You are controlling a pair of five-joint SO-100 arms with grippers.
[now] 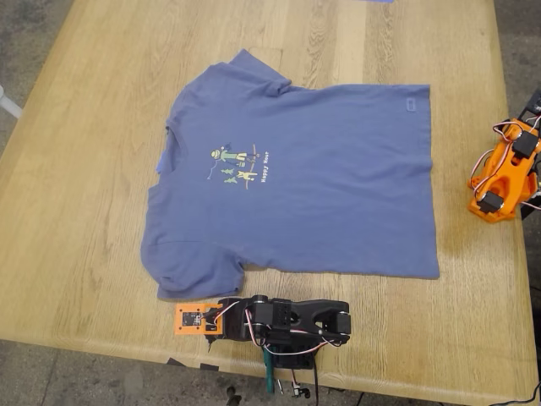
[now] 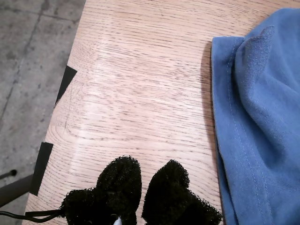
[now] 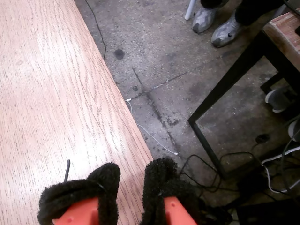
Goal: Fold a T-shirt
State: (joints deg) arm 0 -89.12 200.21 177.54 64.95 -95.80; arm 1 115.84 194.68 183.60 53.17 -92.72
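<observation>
The slate-blue T-shirt (image 1: 313,182) lies spread flat on the wooden table (image 1: 84,211), collar toward the exterior view's left and hem toward its right, with the small cartoon print (image 1: 237,165) face up. My first gripper (image 1: 211,326), black, lies by the table's front edge, just in front of the shirt's near sleeve. In the first wrist view its black fuzzy pads (image 2: 119,185) are together and empty, with the sleeve's hem (image 2: 253,131) beside them. My second gripper (image 1: 511,148), orange, rests at the exterior view's right edge, apart from the shirt. Its pads (image 3: 105,183) are a little apart and empty.
Black tape strips (image 2: 44,161) mark the table's front edge near my first gripper. The second wrist view shows the table's edge (image 3: 126,117), the floor with cables (image 3: 154,138), a dark table leg (image 3: 225,89) and a person's shoes (image 3: 220,26).
</observation>
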